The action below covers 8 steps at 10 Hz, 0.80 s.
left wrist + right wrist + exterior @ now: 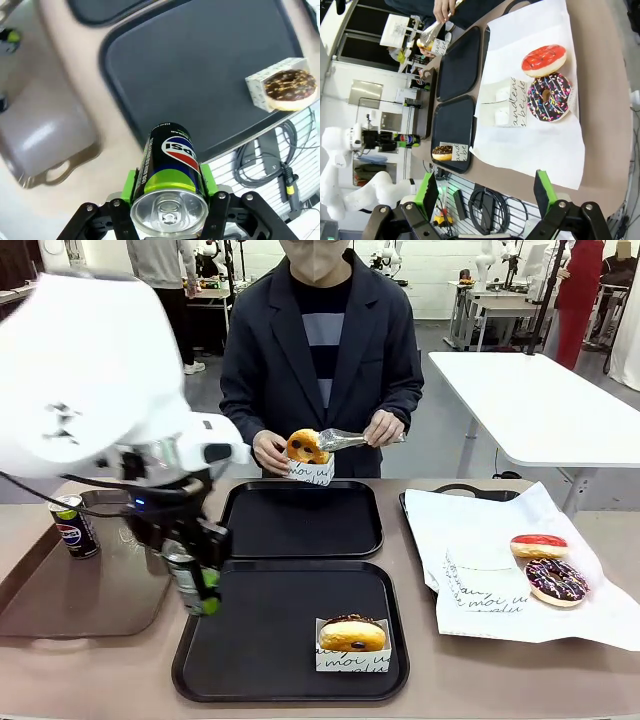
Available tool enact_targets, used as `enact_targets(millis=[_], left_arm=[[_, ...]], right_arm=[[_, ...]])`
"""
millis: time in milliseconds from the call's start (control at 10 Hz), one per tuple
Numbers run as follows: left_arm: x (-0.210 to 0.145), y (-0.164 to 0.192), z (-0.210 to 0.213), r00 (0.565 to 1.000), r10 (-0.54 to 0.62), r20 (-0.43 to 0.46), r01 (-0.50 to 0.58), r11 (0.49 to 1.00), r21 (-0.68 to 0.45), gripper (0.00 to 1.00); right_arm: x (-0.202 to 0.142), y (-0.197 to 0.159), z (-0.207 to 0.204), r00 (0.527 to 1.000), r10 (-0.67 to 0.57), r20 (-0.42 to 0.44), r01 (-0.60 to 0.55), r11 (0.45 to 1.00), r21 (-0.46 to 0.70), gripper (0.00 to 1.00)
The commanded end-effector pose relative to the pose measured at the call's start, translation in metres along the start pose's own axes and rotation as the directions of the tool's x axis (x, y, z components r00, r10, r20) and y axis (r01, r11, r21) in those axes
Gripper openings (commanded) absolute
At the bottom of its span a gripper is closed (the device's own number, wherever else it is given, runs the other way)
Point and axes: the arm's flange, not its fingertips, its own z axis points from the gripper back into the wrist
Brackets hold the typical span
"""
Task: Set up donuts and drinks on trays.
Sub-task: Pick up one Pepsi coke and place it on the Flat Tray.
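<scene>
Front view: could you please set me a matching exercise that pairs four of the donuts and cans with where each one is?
Things:
1. left can
2. right can
3. red donut
4. sleeved chocolate donut

Places:
A. on the white paper
B. on the near black tray
C. on the brown tray
D. between the left fingers

Pairs: 1-C, 2-D, 3-A, 4-B.
</scene>
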Motion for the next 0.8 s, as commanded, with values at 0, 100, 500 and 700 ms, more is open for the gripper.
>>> enact_targets(millis=[0, 100, 500, 700], left_arm=[[0.028, -0.012, -0.007, 0.999, -0.033, 0.000, 0.033, 0.997, -0.069, 0.59], [0.035, -0.023, -0.019, 0.999, -0.052, -0.006, 0.052, 0.996, -0.077, 0.59], [0.036, -0.031, -0.064, 0.991, -0.096, -0.096, 0.093, 0.995, -0.039, 0.59], [0.035, -0.030, -0.078, 0.987, -0.108, -0.118, 0.106, 0.994, -0.028, 0.59]], right_arm=[[0.003, -0.001, -0.001, 1.000, 0.017, 0.022, -0.017, 0.999, 0.032, 1.00], [0.003, -0.001, -0.001, 1.000, 0.017, 0.022, -0.017, 0.999, 0.032, 1.00], [0.003, -0.001, -0.001, 1.000, 0.017, 0.022, -0.017, 0.999, 0.032, 1.00], [0.003, -0.001, -0.001, 1.000, 0.017, 0.022, -0.017, 0.999, 0.032, 1.00]])
